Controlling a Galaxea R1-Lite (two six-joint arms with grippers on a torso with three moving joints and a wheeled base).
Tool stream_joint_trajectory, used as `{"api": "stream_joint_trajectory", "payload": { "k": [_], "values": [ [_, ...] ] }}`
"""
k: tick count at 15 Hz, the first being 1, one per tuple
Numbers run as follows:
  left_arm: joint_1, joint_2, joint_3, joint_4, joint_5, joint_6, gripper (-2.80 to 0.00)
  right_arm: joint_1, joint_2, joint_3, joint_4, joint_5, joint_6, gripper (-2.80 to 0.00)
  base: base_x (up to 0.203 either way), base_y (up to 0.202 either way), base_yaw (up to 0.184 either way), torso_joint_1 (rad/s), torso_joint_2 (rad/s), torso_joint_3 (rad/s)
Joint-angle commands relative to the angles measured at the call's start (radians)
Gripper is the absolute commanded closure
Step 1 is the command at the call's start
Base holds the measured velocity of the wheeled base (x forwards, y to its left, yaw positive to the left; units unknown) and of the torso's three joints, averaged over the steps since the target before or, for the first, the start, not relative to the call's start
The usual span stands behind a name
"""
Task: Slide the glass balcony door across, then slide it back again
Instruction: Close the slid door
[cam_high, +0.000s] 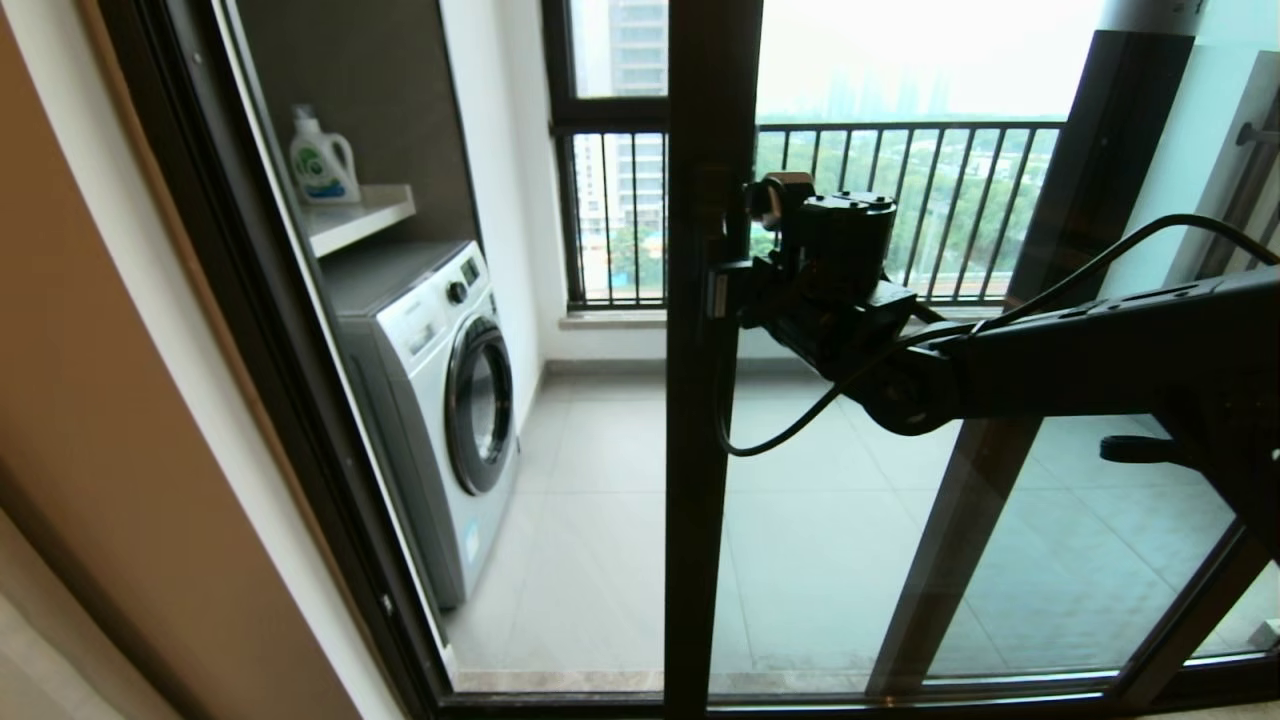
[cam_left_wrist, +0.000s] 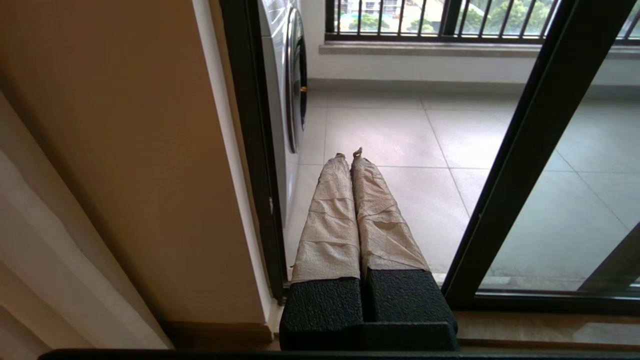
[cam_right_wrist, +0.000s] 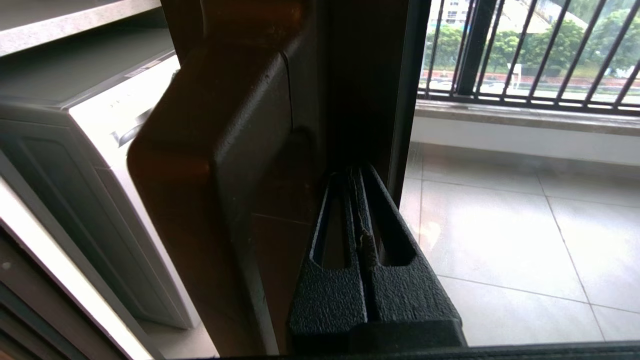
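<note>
The right gripper (cam_high: 722, 290), fingers pressed together and holding nothing, is bearing against the dark upright of the glass balcony door (cam_high: 705, 480) beside its handle (cam_right_wrist: 225, 165), seemingly to push the panel sideways. The left gripper (cam_left_wrist: 350, 155), also closed, is idling low by the doorway. Beyond, a washing machine (cam_high: 440, 400) is sitting on the balcony.

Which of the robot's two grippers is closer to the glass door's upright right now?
The right. The right gripper is shut, its tips at the door's dark upright. The left gripper, also shut, hangs low near the doorway's left edge, apart from that upright.
</note>
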Motion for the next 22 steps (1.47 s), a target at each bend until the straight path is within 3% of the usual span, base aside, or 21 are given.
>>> {"api": "stream_joint_trajectory", "payload": {
  "k": [1,7,14,18,22],
  "values": [
    [0.0,0.0,0.0,0.0,0.0,0.0,0.0,0.029,0.062,-0.061,-0.004,-0.022,-0.006,0.0,0.0,0.0,0.0,0.0,0.0,0.0],
    [0.0,0.002,0.0,0.0,0.0,0.0,0.0,0.078,0.066,-0.064,-0.004,-0.023,-0.008,0.0,0.0,0.0,0.0,0.0,0.0,0.0],
    [0.0,0.0,0.0,0.0,0.0,0.0,0.0,0.051,-0.005,-0.013,-0.007,-0.049,-0.005,0.0,0.0,0.0,0.0,0.0,0.0,0.0],
    [0.0,0.002,0.0,0.0,0.0,0.0,0.0,0.039,-0.226,0.244,-0.01,-0.05,-0.002,0.0,0.0,0.0,0.0,0.0,0.0,0.0],
    [0.0,0.002,0.0,0.0,0.0,0.0,0.0,0.007,-0.623,0.582,-0.01,-0.056,-0.002,0.0,0.0,0.0,0.0,0.0,0.0,0.0]
  ]
}}
